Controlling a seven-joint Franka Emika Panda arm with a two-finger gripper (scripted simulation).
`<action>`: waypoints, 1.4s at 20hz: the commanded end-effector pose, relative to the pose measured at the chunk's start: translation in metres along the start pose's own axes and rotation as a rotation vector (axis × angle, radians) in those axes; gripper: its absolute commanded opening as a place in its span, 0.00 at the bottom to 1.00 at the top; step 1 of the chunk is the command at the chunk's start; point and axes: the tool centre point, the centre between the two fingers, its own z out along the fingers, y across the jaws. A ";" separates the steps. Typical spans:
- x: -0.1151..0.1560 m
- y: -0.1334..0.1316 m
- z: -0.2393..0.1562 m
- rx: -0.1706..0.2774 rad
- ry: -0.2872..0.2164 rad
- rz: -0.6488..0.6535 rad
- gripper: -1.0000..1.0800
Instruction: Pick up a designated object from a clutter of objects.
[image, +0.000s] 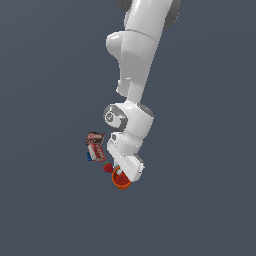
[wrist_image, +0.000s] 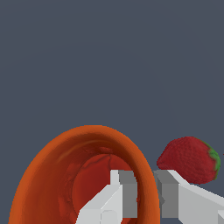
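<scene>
You get flat, even simulator light, dull blue-grey ground with no cast shadows, soft shading on the white arm (image: 135, 75), no glare, coarse jagged edges, small items blurry in the exterior view, wrist view sharper.

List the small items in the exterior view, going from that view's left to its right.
Lower printed box → strawberry → orange cup. The upper printed box sits directly above the lower one, so it has no separate place in the order.

Plain slate-grey ground (image: 45, 60) — flat, even light
</scene>
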 end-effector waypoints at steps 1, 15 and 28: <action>0.000 0.000 0.000 0.000 0.000 0.000 0.00; 0.017 0.004 -0.025 0.000 -0.001 -0.001 0.00; 0.071 0.017 -0.105 0.001 -0.003 -0.003 0.00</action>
